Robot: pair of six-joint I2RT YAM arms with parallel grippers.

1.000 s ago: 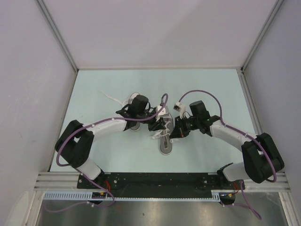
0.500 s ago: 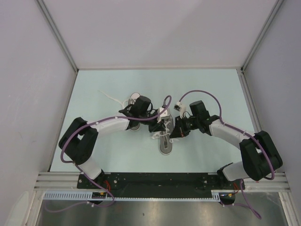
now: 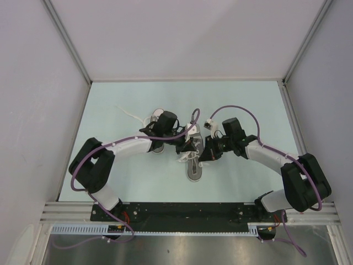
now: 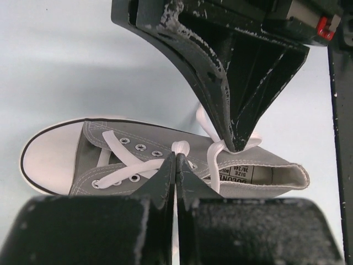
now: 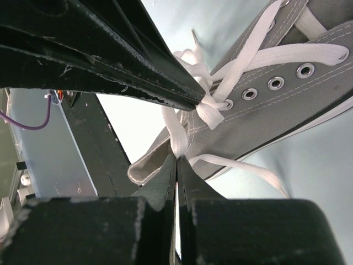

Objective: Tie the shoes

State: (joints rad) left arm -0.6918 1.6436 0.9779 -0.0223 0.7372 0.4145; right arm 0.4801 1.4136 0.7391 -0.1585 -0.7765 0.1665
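Pale blue tabletop, white walls all round. The grey sneaker sits mid-frame in the top view. The left gripper and right gripper each pinch its white laces, fingers pressed together. The laces look soft and floppy and the shoe light, so I'd grab near the eyelets.

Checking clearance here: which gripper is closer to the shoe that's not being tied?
Left. The left gripper sits between the other shoe and the shoe being tied, its arm crossing the former. The right gripper is beyond both; each pinches the laces.
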